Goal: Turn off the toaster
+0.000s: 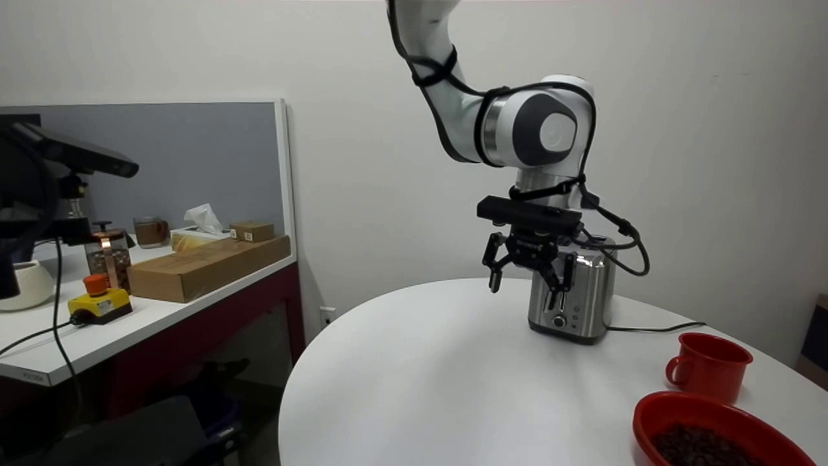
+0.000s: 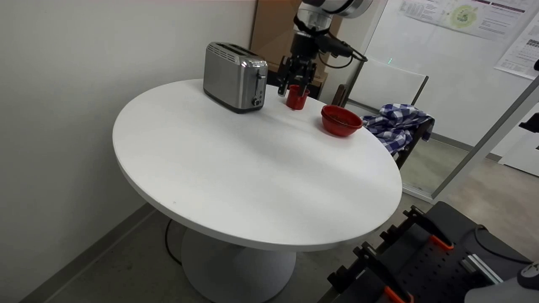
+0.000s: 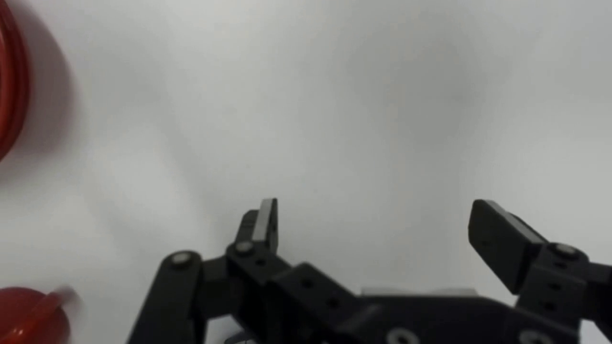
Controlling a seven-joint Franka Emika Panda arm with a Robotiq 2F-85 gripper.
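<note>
Plainly, the toaster [image 2: 229, 78] stands left of upper centre in an exterior view, knob [image 2: 256, 102] facing outward, presumably for my reach. My gripper [image 3: 374, 205] hangs near it, fingers [image 3: 502, 243] apart, holding nothing, probably awaiting alignment; farther right, the red bowl [image 2: 338, 129] likely sits aside for room.

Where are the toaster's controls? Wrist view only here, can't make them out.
Observer: On one narrow end of the toaster. An exterior view shows a lever above a round knob there.
Operator: Am I touching it?
Observer: No. An exterior view shows a gap between the hand and that control end.
Operator: What's in the red bowl, upper left of my view?
Observer: Dark pieces, seen in an exterior view. Can't tell what they are.
</note>
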